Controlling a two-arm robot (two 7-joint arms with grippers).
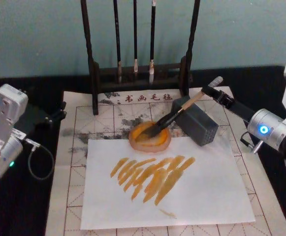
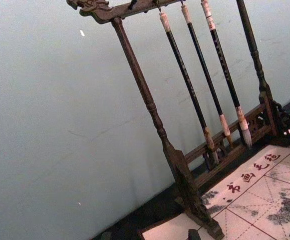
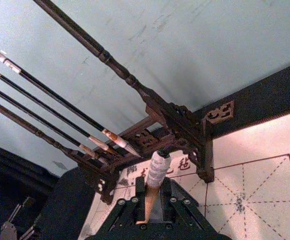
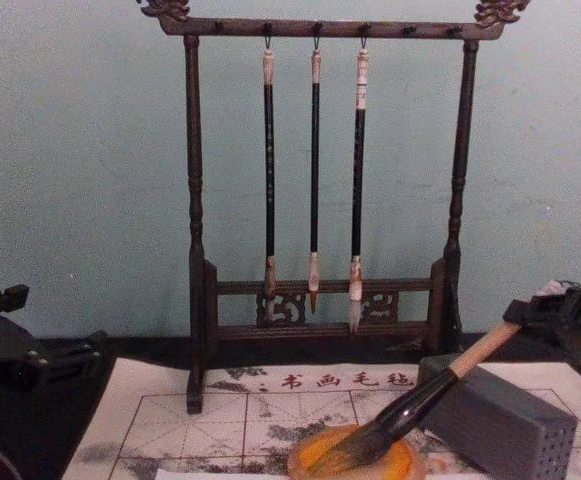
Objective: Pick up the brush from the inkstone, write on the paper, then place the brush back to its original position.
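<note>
The brush [image 1: 174, 115] slants down to the left, its dark bushy tip lying in the round orange inkstone [image 1: 150, 140]. My right gripper [image 1: 210, 91] is shut on the upper end of its pale handle, at the right rear of the paper [image 1: 74, 147]. The right wrist view shows the whitish end cap [image 3: 157, 169] sticking out between the fingers [image 3: 130, 207]. The chest view has the tip [image 4: 355, 450] down in the dish [image 4: 400, 465]. The paper is the red-grid sheet with red characters. My left gripper [image 1: 54, 117] is parked off its left edge.
A plain white sheet [image 1: 202, 196] with orange strokes lies on the grid paper in front of the inkstone. A grey block [image 1: 198, 124] stands under the brush handle, right of the dish. A dark wooden rack [image 1: 91, 64] with three thin hanging brushes stands at the back.
</note>
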